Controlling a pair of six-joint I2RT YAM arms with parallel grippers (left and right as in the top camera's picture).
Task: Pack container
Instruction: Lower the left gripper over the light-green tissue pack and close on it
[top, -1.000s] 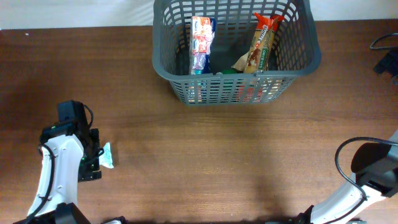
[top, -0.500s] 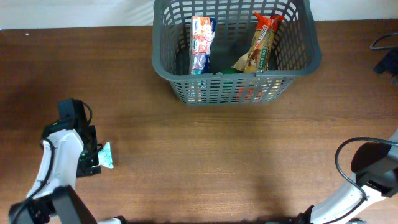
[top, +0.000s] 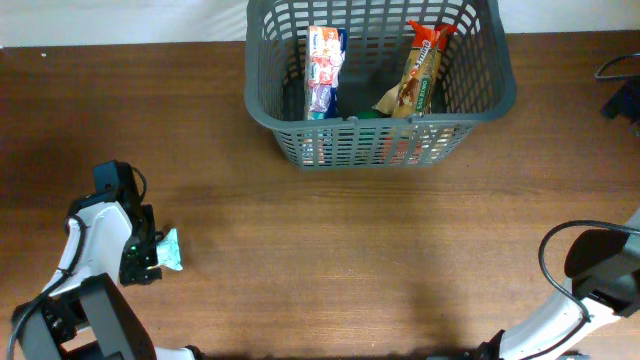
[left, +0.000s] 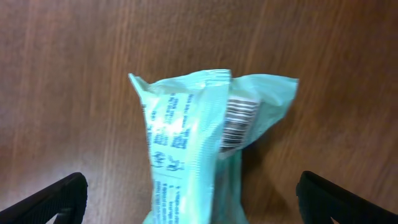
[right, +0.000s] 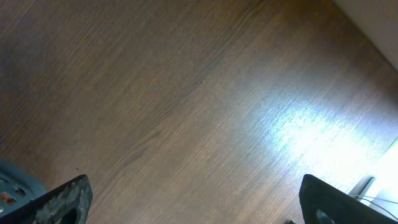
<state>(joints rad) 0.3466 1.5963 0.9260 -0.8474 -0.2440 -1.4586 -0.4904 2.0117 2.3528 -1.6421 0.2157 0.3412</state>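
Container: the dark grey lattice-sided container (top: 350, 148) stands on the table (top: 330, 250) at the top centre of the overhead view; its far rim is cut off by the frame's upper edge.
Inside, left: a white, blue and pink packet (top: 324, 72) leans on end; its print is too small to read.
Inside, right: a brown snack bar (top: 420, 72) with an orange-red top end leans against the far side.
Inside, bottom: something green (top: 368, 113) shows between the two, mostly hidden by the front rim; what it is cannot be told. Reddish patches show through the front slots, unclear.
Loose item: a mint-green packet (left: 193, 149) lies flat on the table at the lower left of the overhead view, well apart from the container; a barcode shows, and its lower end is cut off in the left wrist view.
Left hand: the left hand (left: 196, 202) is spread wide, a fingertip (left: 53, 199) in each lower corner of its view, the packet between them and touching neither.
Right hand: the right hand (right: 199, 202) is spread wide over bare table with a bright glare patch, holding nothing; from overhead only its arm shows at the lower right.
Right wrist edge: a blue-grey shape (right: 12, 180) at the lower left is cut off and cannot be identified.
Overhead edge: a dark object with a cable (top: 620, 90) sits at the right edge, partly out of frame.
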